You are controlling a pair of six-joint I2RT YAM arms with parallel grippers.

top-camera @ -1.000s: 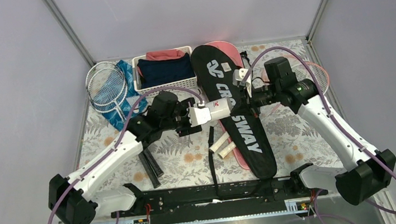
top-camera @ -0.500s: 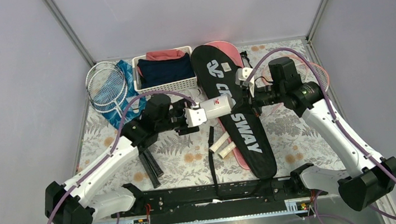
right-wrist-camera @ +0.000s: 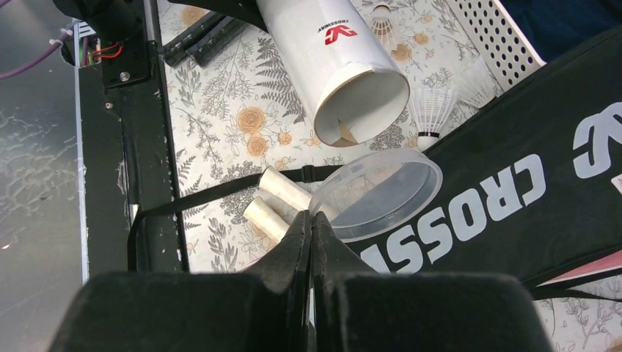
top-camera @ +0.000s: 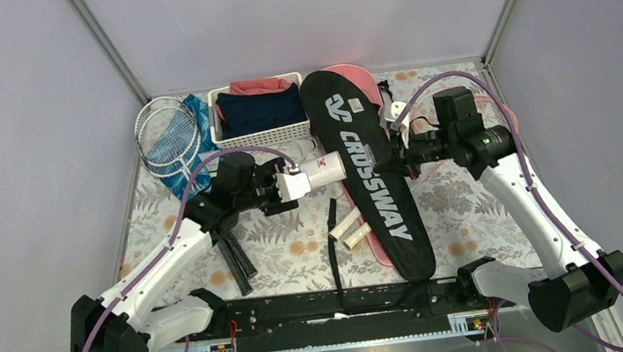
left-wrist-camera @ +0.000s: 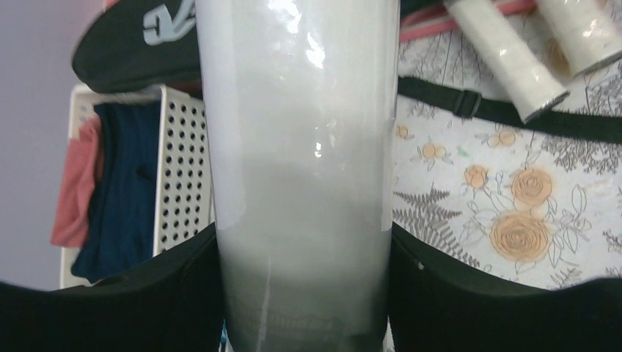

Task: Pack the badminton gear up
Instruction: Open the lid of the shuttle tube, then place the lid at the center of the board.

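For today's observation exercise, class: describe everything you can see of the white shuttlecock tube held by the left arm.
The shuttlecock tube is a long white cylinder, cardboard-looking, with a red logo and small CROSSWAY print. The left claw grips one end, holding it roughly level. Its other end is open; the clear lid is off, pinched at its rim by the right claw.

White tube point(top-camera: 321, 172) with red logo; clear lid point(right-wrist-camera: 378, 192); black bag point(top-camera: 378, 188) lettered white; pink bag point(top-camera: 347, 71); floral, fern-printed tablecloth point(top-camera: 283, 232).
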